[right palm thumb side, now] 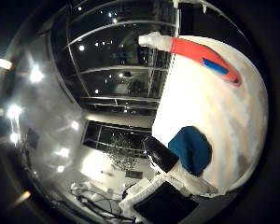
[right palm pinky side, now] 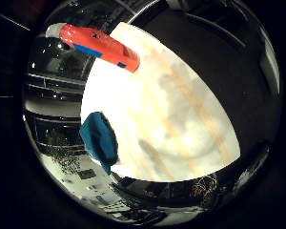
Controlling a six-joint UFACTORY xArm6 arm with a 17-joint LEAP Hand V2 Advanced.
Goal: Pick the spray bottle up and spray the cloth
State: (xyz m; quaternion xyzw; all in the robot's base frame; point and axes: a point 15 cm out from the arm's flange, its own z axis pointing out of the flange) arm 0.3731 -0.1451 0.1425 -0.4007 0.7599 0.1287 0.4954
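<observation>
1. Little-finger-side palm view looks onto a pale table [right palm pinky side: 181, 124] with faint tan streaks; both task things rest on it.
2. On the table stands a spray bottle [right palm pinky side: 97, 45], the only container in sight. Its body is orange-red with a blue label, and it has a whitish spray head at one end.
3. The bottle is at the table's edge, its spray head reaching out past the edge against the dark room behind. What is inside cannot be seen through the coloured body.
4. A crumpled blue cloth [right palm pinky side: 100, 138] lies on the table too, also at its edge, well apart from the bottle with bare tabletop between them.
5. Thumb-side palm view shows the same pair, and a part of the hand [right palm thumb side: 170, 163] comes in beside the cloth: a black-tipped finger on white parts.
6. That finger looks fairly straight and touches neither the cloth nor the bottle. The hand holds nothing in either view, though how far the other fingers are spread cannot be told.
7. Neither thing fills much of either view.
8. Beyond the table's edge are dark glass walls [right palm thumb side: 121, 60] with bright ceiling lights reflected in them.
</observation>
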